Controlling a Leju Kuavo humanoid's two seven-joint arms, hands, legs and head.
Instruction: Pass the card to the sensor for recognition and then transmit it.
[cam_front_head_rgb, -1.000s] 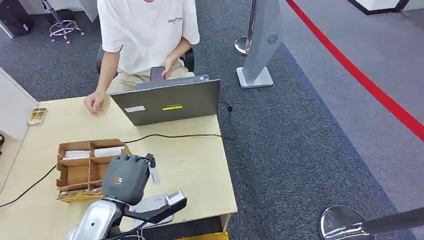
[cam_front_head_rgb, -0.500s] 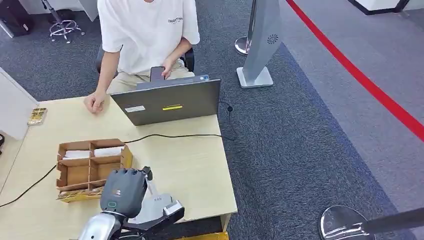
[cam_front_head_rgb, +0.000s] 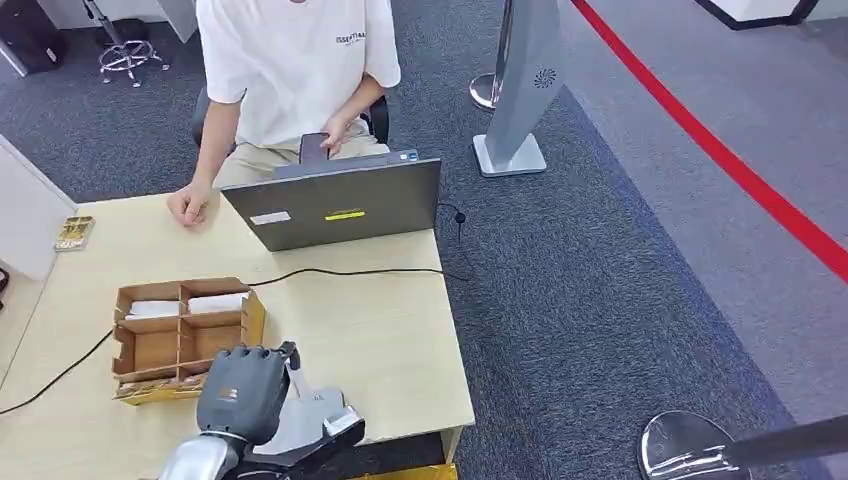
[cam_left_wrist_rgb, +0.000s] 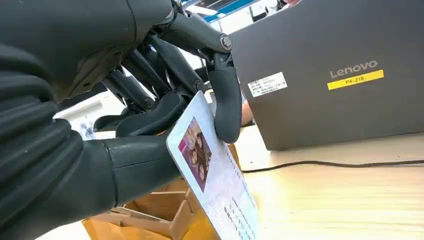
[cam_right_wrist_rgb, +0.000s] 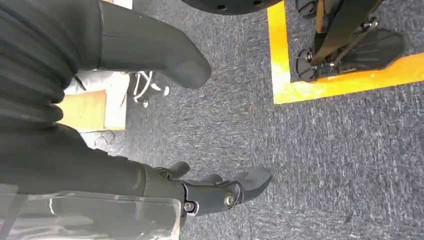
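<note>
Left hand (cam_front_head_rgb: 243, 388) pinches the card (cam_left_wrist_rgb: 214, 176) above the near-edge sensor (cam_front_head_rgb: 312, 415); recognition pending, handover to follow.

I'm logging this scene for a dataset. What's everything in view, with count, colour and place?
card: one, white with a photo, held by the left hand over the near table edge
sensor: one, white-grey, near table edge
divided box: one, brown cardboard, table's left part
laptop: one, grey, far table edge
cable: one, black, across the table
table: one, light wood
stanchion bases: two, chrome, on carpet
person: one, white shirt, seated behind laptop
left hand: grey, holds card
right hand: dark, above carpet
</note>
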